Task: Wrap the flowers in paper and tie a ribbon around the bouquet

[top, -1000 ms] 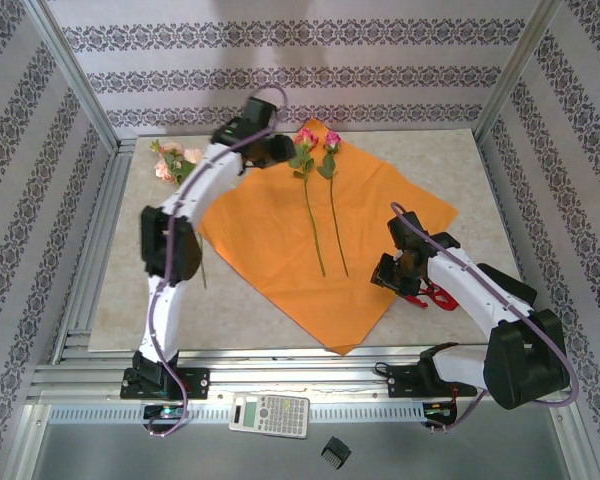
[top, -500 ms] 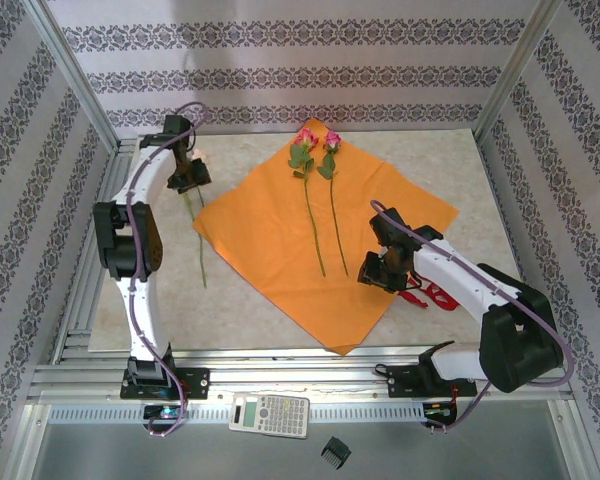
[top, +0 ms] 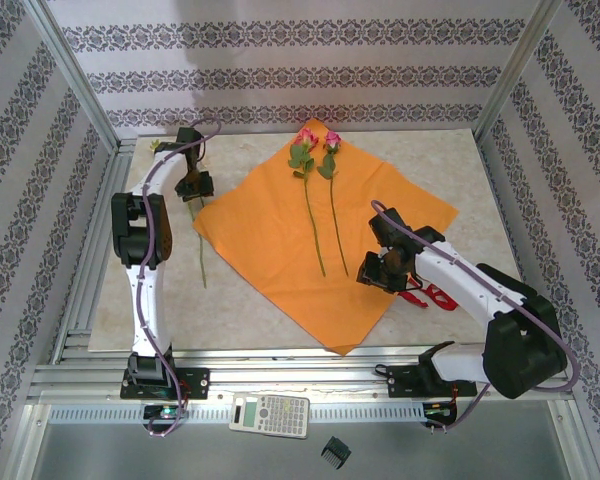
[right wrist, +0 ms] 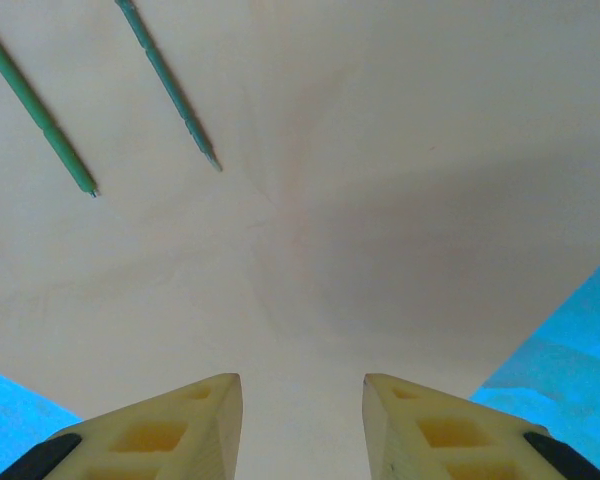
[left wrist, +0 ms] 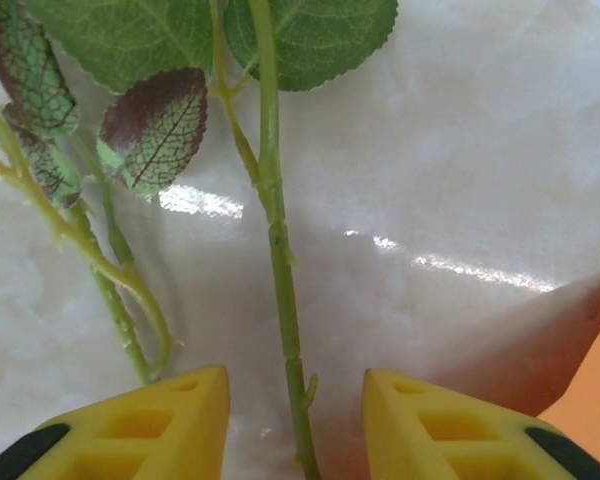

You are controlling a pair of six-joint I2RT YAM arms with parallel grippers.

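Left claw [left wrist: 295,405] straddles a flower stem [left wrist: 277,230]
Jaws apart, nothing clamped; the stem runs six to twelve o'clock between them on the worktop [left wrist: 460,150].

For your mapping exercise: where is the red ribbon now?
Top view: the ribbon lies on the table's right side, just off the paper's right edge, partly under the right arm.

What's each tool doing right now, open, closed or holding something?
Left tool: open, fingers either side of a flower stem, not gripping it.
Right tool: open over the paper, holding nothing.
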